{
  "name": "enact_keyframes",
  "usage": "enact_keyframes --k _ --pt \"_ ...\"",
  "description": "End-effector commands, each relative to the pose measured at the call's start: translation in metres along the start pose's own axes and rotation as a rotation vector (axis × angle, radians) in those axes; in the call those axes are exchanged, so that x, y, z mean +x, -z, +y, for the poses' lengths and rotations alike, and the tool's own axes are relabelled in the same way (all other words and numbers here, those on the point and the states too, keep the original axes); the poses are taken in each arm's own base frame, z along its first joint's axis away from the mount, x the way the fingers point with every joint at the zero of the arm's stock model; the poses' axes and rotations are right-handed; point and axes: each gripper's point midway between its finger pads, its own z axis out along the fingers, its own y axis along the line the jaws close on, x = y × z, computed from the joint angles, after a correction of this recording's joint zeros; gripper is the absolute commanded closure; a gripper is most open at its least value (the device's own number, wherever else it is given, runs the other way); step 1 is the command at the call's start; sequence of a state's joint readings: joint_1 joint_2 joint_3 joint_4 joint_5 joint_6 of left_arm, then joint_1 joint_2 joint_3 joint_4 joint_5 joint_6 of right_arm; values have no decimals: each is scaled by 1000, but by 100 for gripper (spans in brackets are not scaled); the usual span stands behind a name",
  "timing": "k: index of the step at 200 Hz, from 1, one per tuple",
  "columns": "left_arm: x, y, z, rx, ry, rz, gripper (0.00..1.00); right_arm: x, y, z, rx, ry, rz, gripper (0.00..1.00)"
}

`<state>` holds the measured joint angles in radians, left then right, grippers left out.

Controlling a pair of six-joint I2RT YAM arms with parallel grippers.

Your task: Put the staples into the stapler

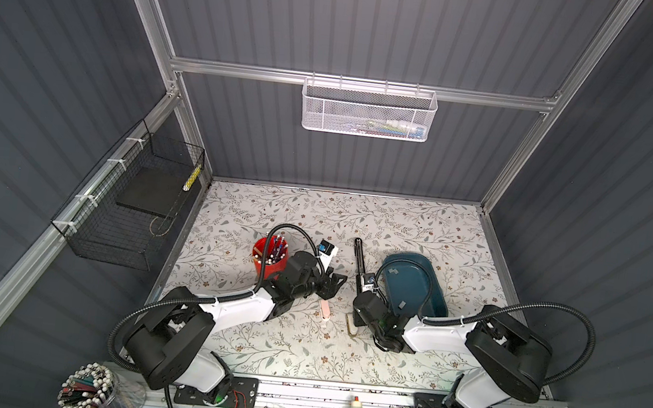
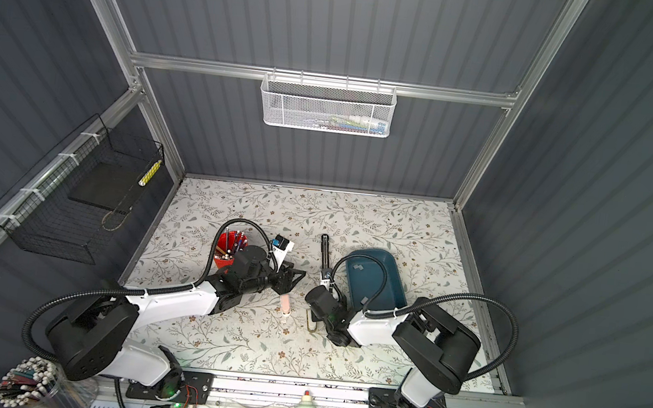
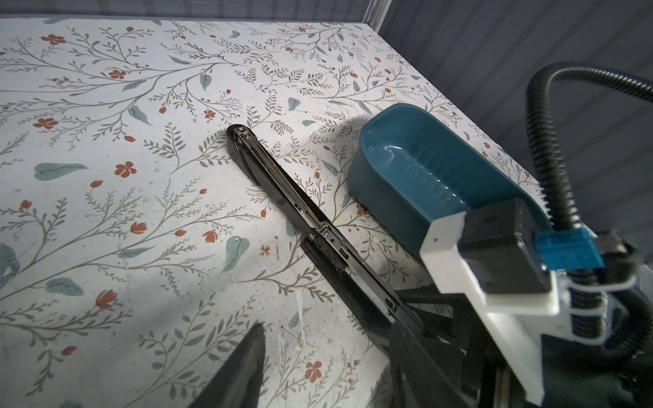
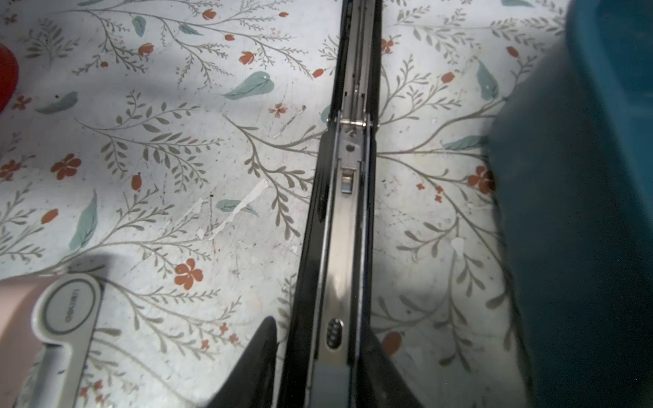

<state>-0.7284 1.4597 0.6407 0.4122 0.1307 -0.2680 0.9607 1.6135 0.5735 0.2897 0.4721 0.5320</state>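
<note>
The stapler (image 1: 360,265) lies opened flat on the table (image 1: 397,230), just left of the blue tray (image 1: 436,305), its long axis running 12 to 6 o'clock in both top views, the cover end at 12 o'clock and the metal staple channel face up. The right gripper (image 4: 318,360) straddles the 6 o'clock end, its jaws part open and closing on the stapler's sides. The left gripper (image 1: 333,284) hovers at 9 o'clock of the stapler, jaws part open and empty. Judged step: steadying the stapler for loading. Two small grey strips, probably the staples (image 1: 392,271), rest in the tray. The next move calls for picking one up and aligning it with the channel.
</note>
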Motion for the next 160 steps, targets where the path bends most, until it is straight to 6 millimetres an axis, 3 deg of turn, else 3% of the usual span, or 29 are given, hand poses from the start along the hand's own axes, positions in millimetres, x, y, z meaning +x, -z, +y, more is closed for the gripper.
enact_keyframes --k 1,65,138,160 --pt "-4 -5 0 10 15 -10 43 -2 -2 1 -3 4 -3 69" --pt "-2 -20 9 -38 83 23 42 1 7 -7 -17 -23 -28 76" --pt "4 -57 26 -103 183 57 38 3 11 -9 -47 -40 -37 80" --pt "5 -68 29 -106 211 64 32 2 12 -9 -55 -39 -45 82"
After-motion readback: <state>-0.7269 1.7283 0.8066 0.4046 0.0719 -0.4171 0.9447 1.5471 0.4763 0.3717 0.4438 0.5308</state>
